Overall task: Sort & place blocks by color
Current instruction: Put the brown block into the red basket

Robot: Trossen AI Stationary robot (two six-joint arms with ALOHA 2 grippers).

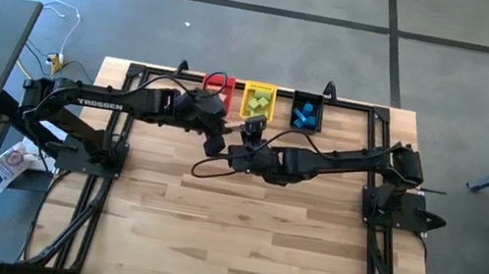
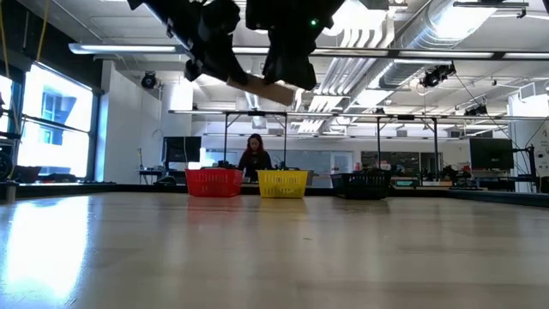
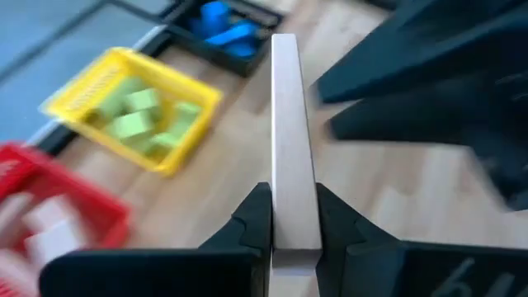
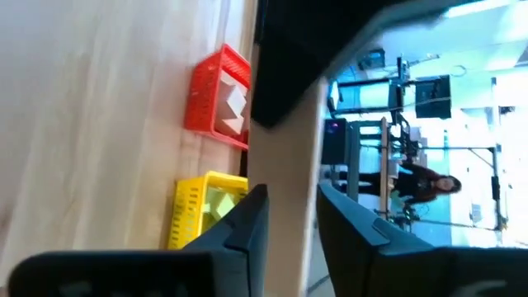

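The long pale natural-wood bar (image 3: pixel 285 140) hangs in the air above the table (image 1: pixel 246 247), near the far row of bins, held at one end only. My left end effector (image 3: pixel 285 216) is clamped tight on one end, its two dark fingers (image 3: pixel 254 216) pressing the bar's long flat faces. My right end effector (image 4: pixel 285 216) has let go of the opposite end, fingers partly open beside the wood. In the low view the bar (image 2: pixel 266 88) sits slightly tilted between the two end effectors, well clear of the table surface.

I judge this to be the end of a handover: the right fingers have opened so the left arm can carry the bar away, and it is kept high so it cannot catch on the bin walls.

Beyond it, the bins sit in a row at the table's far edge. The red rectangular plastic bin (image 3: pixel 58 214) holds pale wooden blocks (image 3: pixel 51 229), the yellow rectangular plastic bin (image 3: pixel 132 111) holds light green blocks (image 3: pixel 136 122), and the black rectangular bin (image 1: pixel 306 113) holds blue blocks (image 3: pixel 224 25). By that colour scheme, the bar belongs in the red bin, which stands nearest my left arm.

A person (image 2: pixel 255 159) stands in the room behind the table, well apart from the work.
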